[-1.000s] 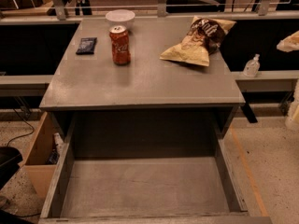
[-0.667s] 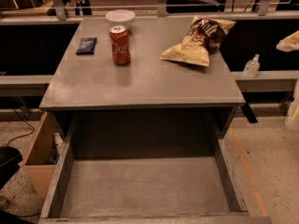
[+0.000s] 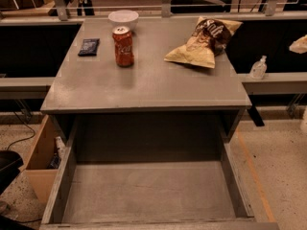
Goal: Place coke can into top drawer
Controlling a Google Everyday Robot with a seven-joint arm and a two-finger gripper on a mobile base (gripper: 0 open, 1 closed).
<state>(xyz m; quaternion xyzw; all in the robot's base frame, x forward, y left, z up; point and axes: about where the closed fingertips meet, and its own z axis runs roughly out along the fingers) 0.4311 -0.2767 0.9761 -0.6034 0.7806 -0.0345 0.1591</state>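
Note:
The coke can (image 3: 123, 46), red with white lettering and a silver top, stands upright on the grey cabinet top (image 3: 144, 80), toward its back left. The top drawer (image 3: 148, 190) is pulled out wide open below the cabinet top, and its flat grey floor holds nothing. The gripper is partly in view at the right edge of the camera view.
A white bowl (image 3: 123, 19) stands just behind the can. A dark small packet (image 3: 88, 47) lies to the can's left. A chip bag (image 3: 204, 41) lies at the back right. A tan wooden box (image 3: 41, 162) stands on the floor left of the drawer. A sanitizer bottle (image 3: 258, 68) stands on a ledge at right.

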